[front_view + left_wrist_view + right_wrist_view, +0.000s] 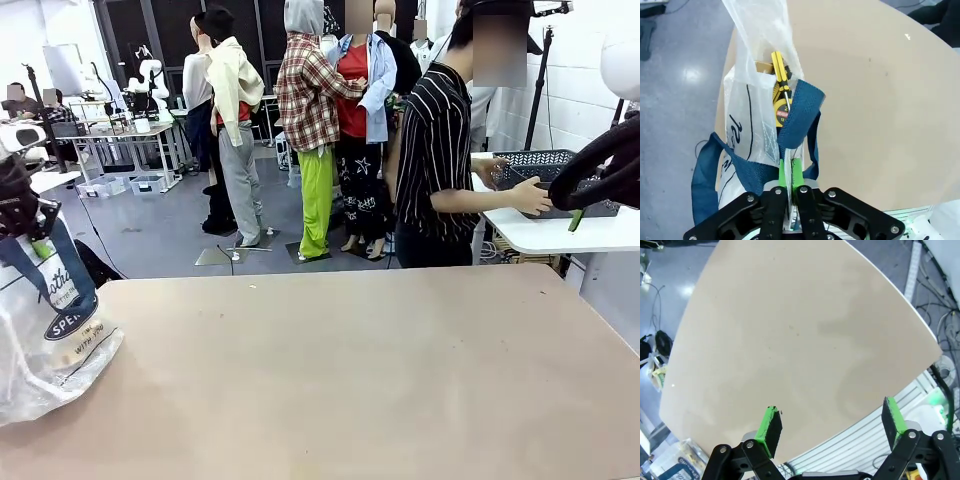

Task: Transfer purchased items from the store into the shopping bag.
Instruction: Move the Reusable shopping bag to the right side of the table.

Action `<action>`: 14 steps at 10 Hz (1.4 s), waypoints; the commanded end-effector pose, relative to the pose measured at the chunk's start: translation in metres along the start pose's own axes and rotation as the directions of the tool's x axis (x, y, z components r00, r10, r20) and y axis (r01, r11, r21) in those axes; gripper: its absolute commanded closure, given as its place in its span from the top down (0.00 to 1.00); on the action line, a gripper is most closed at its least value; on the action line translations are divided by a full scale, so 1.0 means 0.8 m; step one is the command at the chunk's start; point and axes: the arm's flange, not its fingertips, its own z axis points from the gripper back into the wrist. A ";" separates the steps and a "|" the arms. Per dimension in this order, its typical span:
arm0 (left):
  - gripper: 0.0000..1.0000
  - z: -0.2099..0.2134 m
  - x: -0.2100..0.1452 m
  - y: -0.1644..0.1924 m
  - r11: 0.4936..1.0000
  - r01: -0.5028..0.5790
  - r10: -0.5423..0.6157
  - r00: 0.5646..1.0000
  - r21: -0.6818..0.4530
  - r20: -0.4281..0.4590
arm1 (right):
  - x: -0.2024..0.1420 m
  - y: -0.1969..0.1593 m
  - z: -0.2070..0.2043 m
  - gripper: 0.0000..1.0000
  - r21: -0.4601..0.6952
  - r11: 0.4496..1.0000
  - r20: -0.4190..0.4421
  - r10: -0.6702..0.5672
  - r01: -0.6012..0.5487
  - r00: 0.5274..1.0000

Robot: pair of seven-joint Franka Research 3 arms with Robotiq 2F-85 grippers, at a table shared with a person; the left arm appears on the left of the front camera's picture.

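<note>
We are looking across a bare tan table [360, 370] in a busy workroom, where a person [437, 160] beyond its far edge is reaching both hands into a dark mesh basket [545, 170] on a white side table. At the table's left edge the shopping bag [45, 340] is resting with its top in our left gripper [789, 172], whose green pads are pinching its whitish rim. The left wrist view is showing a yellow-handled screwdriver [780, 75] and a yellow tape measure [782, 111] inside the bag, while our right gripper [832, 427] is hovering over the table with its jaws spread wide, holding nothing.
</note>
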 end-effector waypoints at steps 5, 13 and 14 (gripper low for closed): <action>1.00 0.043 -0.005 -0.029 0.996 0.005 0.010 0.984 -0.087 0.180 | -0.001 -0.001 -0.002 1.00 -0.005 1.000 -0.002 0.010 -0.010 1.000; 1.00 0.011 -0.025 -0.298 0.837 0.451 -0.389 0.889 -0.310 0.242 | -0.001 -0.001 -0.002 1.00 -0.005 1.000 -0.002 0.010 -0.010 1.000; 1.00 -0.028 -0.007 -0.327 0.817 0.458 -0.419 0.889 -0.351 0.184 | -0.001 -0.001 -0.002 1.00 -0.005 1.000 -0.002 0.010 -0.010 1.000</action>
